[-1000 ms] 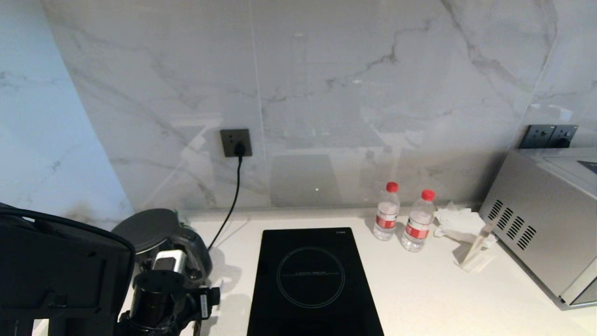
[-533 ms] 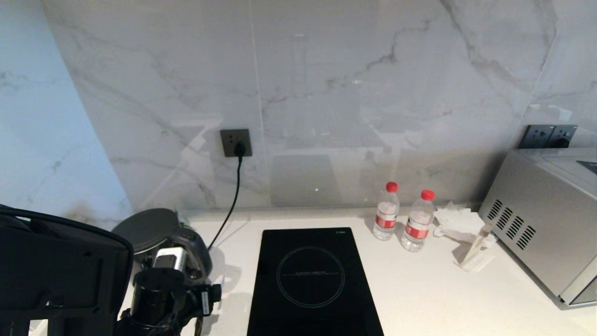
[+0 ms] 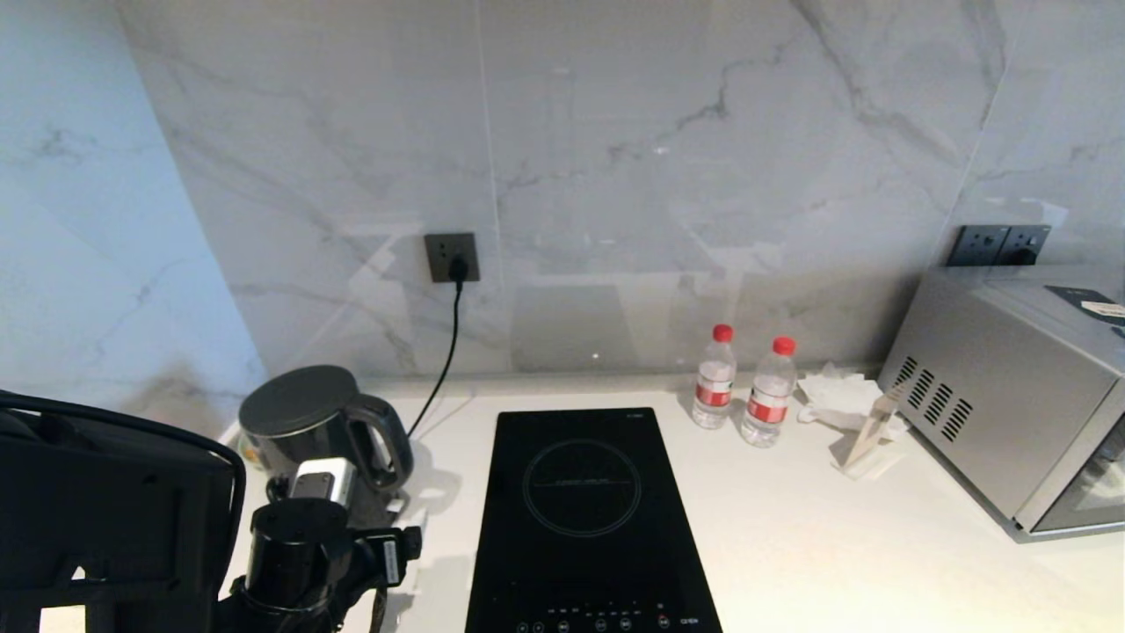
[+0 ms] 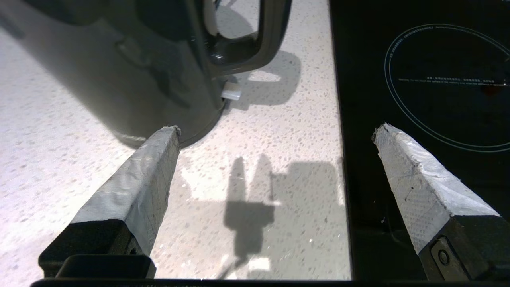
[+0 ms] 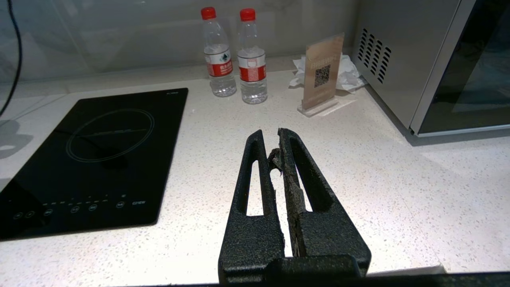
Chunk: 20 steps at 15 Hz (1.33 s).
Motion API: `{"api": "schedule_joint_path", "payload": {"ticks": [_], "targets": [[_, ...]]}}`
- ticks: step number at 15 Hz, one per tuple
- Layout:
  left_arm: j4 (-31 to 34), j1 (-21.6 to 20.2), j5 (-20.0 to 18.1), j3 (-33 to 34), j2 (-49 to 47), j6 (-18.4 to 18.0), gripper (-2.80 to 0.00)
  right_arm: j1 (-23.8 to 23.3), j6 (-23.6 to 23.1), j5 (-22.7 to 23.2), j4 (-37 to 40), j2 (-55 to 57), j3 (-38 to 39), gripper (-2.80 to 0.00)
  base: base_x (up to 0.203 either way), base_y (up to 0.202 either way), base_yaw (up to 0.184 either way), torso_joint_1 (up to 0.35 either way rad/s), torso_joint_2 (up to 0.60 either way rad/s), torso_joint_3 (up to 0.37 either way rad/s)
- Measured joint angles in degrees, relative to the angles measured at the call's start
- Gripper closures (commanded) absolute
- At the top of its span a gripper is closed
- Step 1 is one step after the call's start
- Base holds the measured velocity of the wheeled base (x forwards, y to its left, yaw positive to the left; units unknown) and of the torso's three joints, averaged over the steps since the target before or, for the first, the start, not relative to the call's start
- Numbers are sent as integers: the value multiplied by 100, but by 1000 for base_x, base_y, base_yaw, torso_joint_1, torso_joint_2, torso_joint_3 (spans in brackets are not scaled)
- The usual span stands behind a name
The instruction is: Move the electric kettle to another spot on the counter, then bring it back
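Note:
The electric kettle (image 3: 308,422), dark grey with a grey lid and a black loop handle (image 3: 380,444), stands at the back left of the white speckled counter (image 3: 791,545). My left arm (image 3: 299,545) reaches toward it from the near side. In the left wrist view my left gripper (image 4: 275,129) is open and holds nothing. One fingertip (image 4: 169,135) is by the kettle's foot (image 4: 119,71), the other over the hob's edge. The kettle's handle (image 4: 271,36) lies ahead of the jaws. My right gripper (image 5: 271,133) hangs shut and empty over the counter, right of the hob.
A black glass hob (image 3: 584,510) lies right of the kettle. A black cord runs down from a wall socket (image 3: 453,257) behind it. Two water bottles (image 3: 714,376) (image 3: 770,391), crumpled tissue (image 3: 835,391), a card stand (image 3: 866,435) and a steel oven (image 3: 1002,404) fill the back right.
The whole head view has shifted, so the camera moved: the kettle shows more fully and the hob's control strip has come into view. The left arm has hardly moved.

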<state>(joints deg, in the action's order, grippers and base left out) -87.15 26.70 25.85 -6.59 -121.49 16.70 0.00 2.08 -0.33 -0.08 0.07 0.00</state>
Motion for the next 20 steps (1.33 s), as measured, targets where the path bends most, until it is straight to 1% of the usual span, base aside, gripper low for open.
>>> {"api": "schedule_joint_path", "payload": {"ticks": [3,7,10,14,16,19,20], "targets": [[-4,206,23,-260,-170,5,-280,0,2,0,0,0,0,0,0,0,0,0,0,0],[0,520,11,-419,-517,9,-280,0,2,-2,0,0,0,0,0,0,0,0,0,0],[-2,597,5,-684,-764,-9,-280,0,2,-2,0,0,0,0,0,0,0,0,0,0],[0,730,66,-1329,-1283,-284,-280,0,4,-2,0,0,0,0,0,0,0,0,0,0],[-2,824,210,-1617,-1593,-433,-280,0,2,-1,0,0,0,0,0,0,0,0,0,0],[0,915,314,-1925,-1961,-465,-280,0,3,-2,1,0,0,0,0,0,0,0,0,0],[-2,915,414,-2051,-2048,-496,-280,0,2,0,3,0,0,0,0,0,0,0,0,0]]}}
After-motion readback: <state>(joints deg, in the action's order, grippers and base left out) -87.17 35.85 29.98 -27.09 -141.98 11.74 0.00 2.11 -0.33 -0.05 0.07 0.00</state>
